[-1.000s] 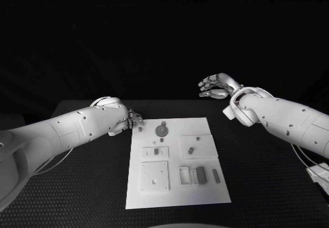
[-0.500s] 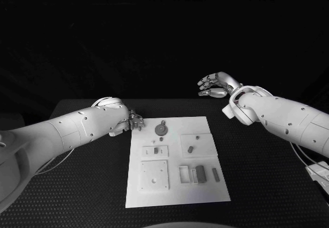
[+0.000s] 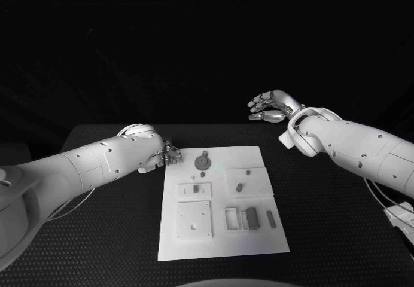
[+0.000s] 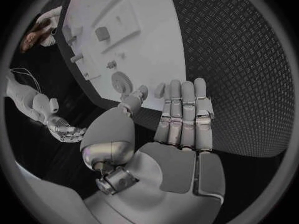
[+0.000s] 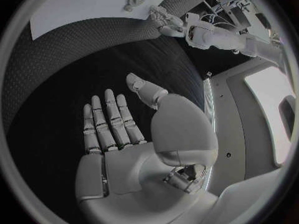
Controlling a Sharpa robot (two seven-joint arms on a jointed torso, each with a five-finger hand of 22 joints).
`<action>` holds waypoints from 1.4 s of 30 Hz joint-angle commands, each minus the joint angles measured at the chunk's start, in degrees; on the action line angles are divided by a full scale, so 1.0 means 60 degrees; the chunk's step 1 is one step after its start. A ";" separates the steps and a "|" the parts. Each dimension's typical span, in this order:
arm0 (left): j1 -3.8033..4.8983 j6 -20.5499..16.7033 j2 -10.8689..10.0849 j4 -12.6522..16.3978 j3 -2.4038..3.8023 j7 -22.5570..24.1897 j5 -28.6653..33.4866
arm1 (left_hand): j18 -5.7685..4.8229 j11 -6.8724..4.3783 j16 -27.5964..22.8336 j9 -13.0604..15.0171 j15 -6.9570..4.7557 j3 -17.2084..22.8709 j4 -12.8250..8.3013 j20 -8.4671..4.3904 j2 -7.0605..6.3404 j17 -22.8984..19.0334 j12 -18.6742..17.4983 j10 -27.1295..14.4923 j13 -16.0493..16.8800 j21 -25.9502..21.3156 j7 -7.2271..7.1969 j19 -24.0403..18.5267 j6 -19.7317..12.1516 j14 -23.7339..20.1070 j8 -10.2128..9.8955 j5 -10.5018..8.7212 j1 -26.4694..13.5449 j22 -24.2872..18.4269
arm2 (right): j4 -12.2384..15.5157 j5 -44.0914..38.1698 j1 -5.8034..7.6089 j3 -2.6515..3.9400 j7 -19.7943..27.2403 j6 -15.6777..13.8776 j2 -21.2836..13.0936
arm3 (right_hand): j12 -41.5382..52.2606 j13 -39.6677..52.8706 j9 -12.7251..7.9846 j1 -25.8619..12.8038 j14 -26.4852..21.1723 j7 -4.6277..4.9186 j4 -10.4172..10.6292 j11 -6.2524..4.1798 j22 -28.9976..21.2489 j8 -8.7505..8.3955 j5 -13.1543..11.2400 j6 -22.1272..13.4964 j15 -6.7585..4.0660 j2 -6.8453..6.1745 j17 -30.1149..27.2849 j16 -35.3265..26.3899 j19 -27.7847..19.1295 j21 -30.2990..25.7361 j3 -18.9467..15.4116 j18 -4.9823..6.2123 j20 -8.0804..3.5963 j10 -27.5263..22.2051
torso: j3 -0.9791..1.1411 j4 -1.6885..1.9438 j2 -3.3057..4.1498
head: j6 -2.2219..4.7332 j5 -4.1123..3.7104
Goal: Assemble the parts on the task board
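Our left hand (image 3: pixel 166 155) hovers with fingers spread and nothing held at the board's (image 3: pixel 257 239) far left corner, likely lining up on the parts (image 3: pixel 203 162) there, while our right hand (image 3: pixel 271 107) waits wide and clear beyond the table's far edge.

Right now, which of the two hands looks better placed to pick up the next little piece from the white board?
The left hand, I'd guess. It hangs open at the board's far left corner, near the round piece. The right hand is open too, but held up beyond the table's far edge, away from the board.
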 commanded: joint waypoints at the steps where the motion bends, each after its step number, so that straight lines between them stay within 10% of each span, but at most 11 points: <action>1: 0.0001 0.0065 0.0021 -0.0018 0.0003 0.0121 -0.0040 | -0.0047 -0.0020 -0.0033 -0.0022 0.0016 -0.0016 -0.0008 0.0026 0.0110 0.0018 -0.0035 0.0062 -0.0017 -0.0049 -0.0020 0.0079 0.0077 0.0070 0.0047 -0.0010 -0.0010 0.0012 | -0.0001 -0.0025 -0.0004 0.0003 0.0110 0.0124 0.0010 | 0.0007 -0.0013 -0.0014 -0.0103 -0.0072 0.0332 0.0000 -0.0007 0.0256 0.0055 -0.0007 -0.0083 -0.0013 -0.0011 -0.0009 -0.0050 -0.0049 0.0033 -0.0035 -0.0183 -0.0008 -0.0061 | -0.0001 0.0000 0.0001 | -0.0003 -0.0006; 9: 0.0001 0.0008 -0.0010 -0.0015 0.0003 0.0126 -0.0033 | -0.0047 -0.0028 -0.0047 -0.0042 0.0012 -0.0026 0.0089 0.0018 0.0302 0.0032 -0.0045 0.0091 -0.0039 -0.0078 -0.0033 0.0102 0.0113 0.0092 0.0064 -0.0010 -0.0006 0.0016 | -0.0003 -0.0025 -0.0005 0.0003 0.0112 0.0126 0.0020 | 0.0009 -0.0016 -0.0015 -0.0106 -0.0072 0.0333 0.0001 -0.0007 0.0256 0.0057 -0.0007 -0.0085 -0.0013 -0.0009 -0.0009 -0.0049 -0.0050 0.0037 -0.0035 -0.0184 -0.0010 -0.0062 | 0.0005 0.0000 -0.0006 | -0.0001 -0.0017; 21: 0.0000 -0.0534 -0.0011 -0.0014 0.0004 0.0333 0.0272 | -0.0027 -0.0145 0.0046 -0.0056 -0.0077 0.0060 -0.0135 -0.0054 0.1239 0.0139 0.0057 0.0367 -0.0038 -0.0041 -0.0150 0.0331 0.0374 0.0332 0.0214 -0.0005 0.0364 0.0112 | -0.0015 -0.0025 -0.0007 0.0003 0.0104 0.0135 0.0025 | 0.0012 -0.0020 -0.0016 -0.0108 -0.0074 0.0332 -0.0002 -0.0007 0.0255 0.0060 -0.0007 -0.0086 -0.0013 -0.0008 -0.0009 -0.0047 -0.0052 0.0042 -0.0034 -0.0187 -0.0012 -0.0062 | 0.0000 0.0003 0.0000 | -0.0014 -0.0027; 42: 0.0006 -0.1037 -0.0499 0.0579 0.0022 0.0378 0.1801 | -0.0008 -0.0465 0.0362 -0.0071 -0.0357 0.0840 -0.0052 -0.0322 0.1251 0.0434 0.0265 0.1144 0.0024 0.0274 -0.0453 0.0965 0.1071 0.1013 0.0506 -0.0013 0.0969 0.0464 | 0.0004 -0.0025 -0.0011 0.0003 0.0106 0.0151 -0.0011 | 0.0016 -0.0027 -0.0017 -0.0121 -0.0078 0.0334 0.0003 -0.0006 0.0255 0.0066 -0.0007 -0.0090 -0.0011 -0.0004 -0.0009 -0.0045 -0.0056 0.0051 -0.0035 -0.0194 -0.0013 -0.0064 | 0.0002 0.0009 -0.0005 | -0.0030 -0.0026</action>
